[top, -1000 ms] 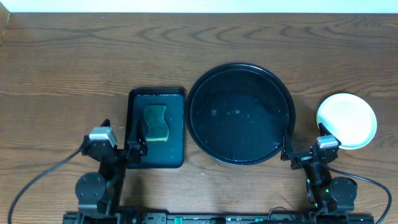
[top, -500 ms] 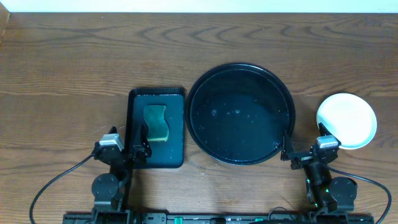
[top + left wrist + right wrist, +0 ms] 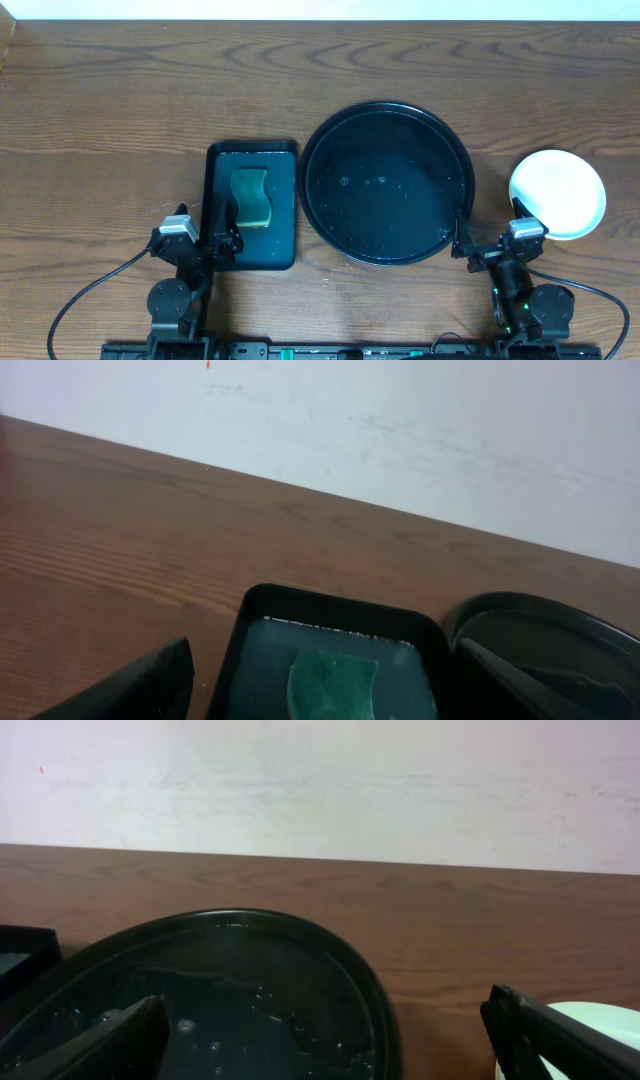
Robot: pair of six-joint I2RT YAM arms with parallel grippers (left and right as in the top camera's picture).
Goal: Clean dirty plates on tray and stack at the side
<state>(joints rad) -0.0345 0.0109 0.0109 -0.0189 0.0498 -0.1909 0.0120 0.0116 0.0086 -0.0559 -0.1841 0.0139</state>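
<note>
The round black tray (image 3: pixel 385 183) sits mid-table with only water drops in it; it also shows in the right wrist view (image 3: pixel 300 935) and the left wrist view (image 3: pixel 545 615). A pale white plate (image 3: pixel 557 193) lies on the table right of the tray. From above it looks like one plate, and I cannot tell whether others lie under it. Its edge shows in the right wrist view (image 3: pixel 590 1015). My left gripper (image 3: pixel 205 228) (image 3: pixel 320 690) is open and empty at the near end of the rectangular tray. My right gripper (image 3: pixel 490 230) (image 3: pixel 320 1040) is open and empty, between the round tray's near right rim and the plate.
A small rectangular black tray (image 3: pixel 217 205) (image 3: pixel 340 610) left of the round tray holds a green sponge (image 3: pixel 249 197) (image 3: pixel 332 685). Both arm bases stand at the table's front edge. A white wall runs behind the table's far edge.
My left arm shifted a little to the right and nearer the front edge, then stopped. The right arm, plate, trays and sponge have not moved.
</note>
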